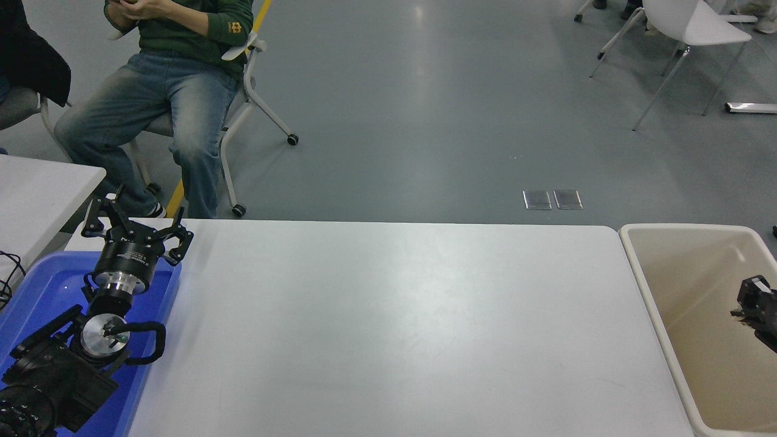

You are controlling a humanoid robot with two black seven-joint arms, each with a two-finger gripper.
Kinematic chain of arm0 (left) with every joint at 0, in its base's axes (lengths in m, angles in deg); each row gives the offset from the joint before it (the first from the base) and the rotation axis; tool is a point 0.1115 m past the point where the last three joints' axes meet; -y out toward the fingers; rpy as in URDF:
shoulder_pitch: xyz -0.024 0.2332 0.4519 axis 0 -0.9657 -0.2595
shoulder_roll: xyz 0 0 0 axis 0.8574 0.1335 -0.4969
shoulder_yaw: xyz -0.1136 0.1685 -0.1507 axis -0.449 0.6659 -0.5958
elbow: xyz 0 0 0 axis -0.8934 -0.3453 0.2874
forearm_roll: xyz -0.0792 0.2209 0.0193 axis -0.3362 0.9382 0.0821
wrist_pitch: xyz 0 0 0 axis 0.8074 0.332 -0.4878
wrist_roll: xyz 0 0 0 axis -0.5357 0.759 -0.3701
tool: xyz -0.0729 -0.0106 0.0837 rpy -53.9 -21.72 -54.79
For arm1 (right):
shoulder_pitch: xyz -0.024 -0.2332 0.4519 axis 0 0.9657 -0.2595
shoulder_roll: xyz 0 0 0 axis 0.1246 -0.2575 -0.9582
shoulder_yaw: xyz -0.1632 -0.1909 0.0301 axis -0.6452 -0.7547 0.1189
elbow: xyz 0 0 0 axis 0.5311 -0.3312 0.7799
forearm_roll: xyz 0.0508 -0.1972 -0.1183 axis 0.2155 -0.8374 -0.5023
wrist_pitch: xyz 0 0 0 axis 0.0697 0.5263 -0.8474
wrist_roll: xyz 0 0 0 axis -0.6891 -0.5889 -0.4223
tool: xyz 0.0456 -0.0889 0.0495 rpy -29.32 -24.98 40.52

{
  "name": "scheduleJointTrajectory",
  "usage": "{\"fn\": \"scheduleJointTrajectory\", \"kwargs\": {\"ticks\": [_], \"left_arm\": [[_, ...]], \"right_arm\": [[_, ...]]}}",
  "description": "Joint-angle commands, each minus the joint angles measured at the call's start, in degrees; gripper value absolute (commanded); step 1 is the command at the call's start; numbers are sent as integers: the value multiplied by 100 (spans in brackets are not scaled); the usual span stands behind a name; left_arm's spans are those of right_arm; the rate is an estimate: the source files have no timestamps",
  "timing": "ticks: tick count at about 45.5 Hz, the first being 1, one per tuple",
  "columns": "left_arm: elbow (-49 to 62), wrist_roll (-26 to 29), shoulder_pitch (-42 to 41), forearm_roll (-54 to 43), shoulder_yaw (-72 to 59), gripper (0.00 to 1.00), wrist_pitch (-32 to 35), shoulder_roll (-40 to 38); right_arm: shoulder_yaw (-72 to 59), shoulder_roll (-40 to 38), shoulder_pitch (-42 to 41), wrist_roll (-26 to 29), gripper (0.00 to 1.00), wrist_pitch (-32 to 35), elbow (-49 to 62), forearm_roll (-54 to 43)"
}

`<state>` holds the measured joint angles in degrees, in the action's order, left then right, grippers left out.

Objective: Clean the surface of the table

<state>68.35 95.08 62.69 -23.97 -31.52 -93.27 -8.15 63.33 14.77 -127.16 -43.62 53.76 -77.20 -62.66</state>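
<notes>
White and bare, the desk surface [388, 328] fills the middle. The left tool [136, 233] rests spread over a blue tray [36, 291]. The right tool [753, 300] hangs over the beige tub [643, 267], grip unreadable. Clearing looks finished; next, probably, it opens to let go into the tub.

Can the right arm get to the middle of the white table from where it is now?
Probably yes. The right gripper sits over the beige tub at the table surface's right end, and nothing lies on the tabletop between them. The left gripper is parked over the blue tray.
</notes>
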Motion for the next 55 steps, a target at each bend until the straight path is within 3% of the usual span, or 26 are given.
{"fn": "scheduleJointTrajectory", "kwargs": {"ticks": [1, 10, 18, 48, 49, 50, 51, 52, 53, 55], "left_arm": [[0, 2, 1, 0, 0, 100, 0, 1], [0, 2, -8, 0, 0, 100, 0, 1], [0, 2, 1, 0, 0, 100, 0, 1], [0, 2, 1, 0, 0, 100, 0, 1], [0, 2, 1, 0, 0, 100, 0, 1], [0, 2, 1, 0, 0, 100, 0, 1], [0, 2, -8, 0, 0, 100, 0, 1], [0, 2, 1, 0, 0, 100, 0, 1], [0, 2, 1, 0, 0, 100, 0, 1], [0, 2, 1, 0, 0, 100, 0, 1]], "right_arm": [[-788, 530, -95, -376, 0, -77, 662, -13], [-1377, 1119, -43, -587, 0, -305, 1322, 66], [-1421, 1225, 10, -587, 0, -692, 1322, 75], [-1421, 1260, 98, -587, 0, -832, 1339, 75], [-1430, 1260, 98, -587, 3, -894, 1339, 75], [-1430, 1260, 98, -578, 20, -964, 1331, 66], [-1439, 1260, 98, -578, 50, -1034, 1331, 66], [-1430, 1269, 98, -578, 92, -1105, 1331, 66], [-1439, 1260, 98, -570, 100, -1131, 1322, 66], [-1430, 1269, 98, -570, 100, -1167, 1322, 66]]}}
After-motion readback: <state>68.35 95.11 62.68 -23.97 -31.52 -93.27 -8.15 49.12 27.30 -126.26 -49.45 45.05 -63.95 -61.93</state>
